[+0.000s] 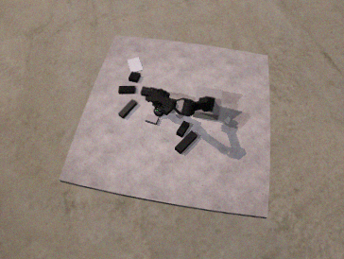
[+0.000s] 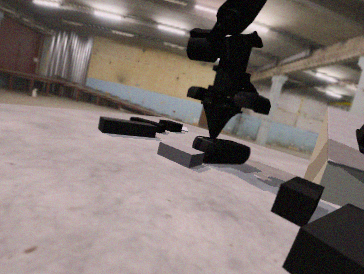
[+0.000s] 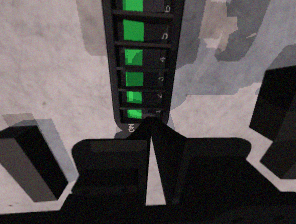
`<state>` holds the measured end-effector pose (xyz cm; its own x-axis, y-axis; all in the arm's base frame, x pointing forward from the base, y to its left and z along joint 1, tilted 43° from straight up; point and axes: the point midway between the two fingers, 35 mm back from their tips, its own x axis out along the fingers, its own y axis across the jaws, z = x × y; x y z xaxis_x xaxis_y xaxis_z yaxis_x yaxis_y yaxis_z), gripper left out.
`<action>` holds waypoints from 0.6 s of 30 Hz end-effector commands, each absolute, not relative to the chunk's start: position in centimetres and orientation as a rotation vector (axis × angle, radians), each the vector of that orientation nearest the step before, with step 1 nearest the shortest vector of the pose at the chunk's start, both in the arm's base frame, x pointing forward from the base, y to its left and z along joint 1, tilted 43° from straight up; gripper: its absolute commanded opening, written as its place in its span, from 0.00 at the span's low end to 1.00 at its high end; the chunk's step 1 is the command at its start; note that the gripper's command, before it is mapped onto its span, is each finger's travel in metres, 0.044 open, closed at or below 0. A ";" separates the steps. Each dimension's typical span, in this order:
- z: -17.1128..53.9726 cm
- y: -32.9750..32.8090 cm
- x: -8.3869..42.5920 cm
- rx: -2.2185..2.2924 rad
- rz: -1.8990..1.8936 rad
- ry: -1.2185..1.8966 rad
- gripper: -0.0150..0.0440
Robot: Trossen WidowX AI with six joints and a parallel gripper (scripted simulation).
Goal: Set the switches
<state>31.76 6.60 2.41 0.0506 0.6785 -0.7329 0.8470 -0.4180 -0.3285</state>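
The dark grey controller unit sits on its base on the bench, its label hidden. In the top view the arm mostly covers it. In the wrist view its switches run away from me, with 1 nearest and green ends on the left, beside the numbers on the right. All six show green; 3 looks darker and 1, 2 and 4 show brighter patches, but I cannot tell surely which ends are down. My gripper is shut and empty, pointing down with its tips at the unit's near end, by switch 1. Contact is unclear.
A grey block lies close beside the unit. Dark blocks lie around the arm. A white card lies near a small dark block. The wrist view shows blocks at left and right.
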 end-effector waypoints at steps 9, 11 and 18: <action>1.3 7.6 31.7 2.133 -1.311 1.581 0.25; 1.3 7.6 31.7 2.133 -1.311 1.581 0.25; 1.3 7.6 31.7 2.133 -1.311 1.581 0.25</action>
<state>31.72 7.51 1.48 0.0476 0.6817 -0.7300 0.8455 -0.4166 -0.3340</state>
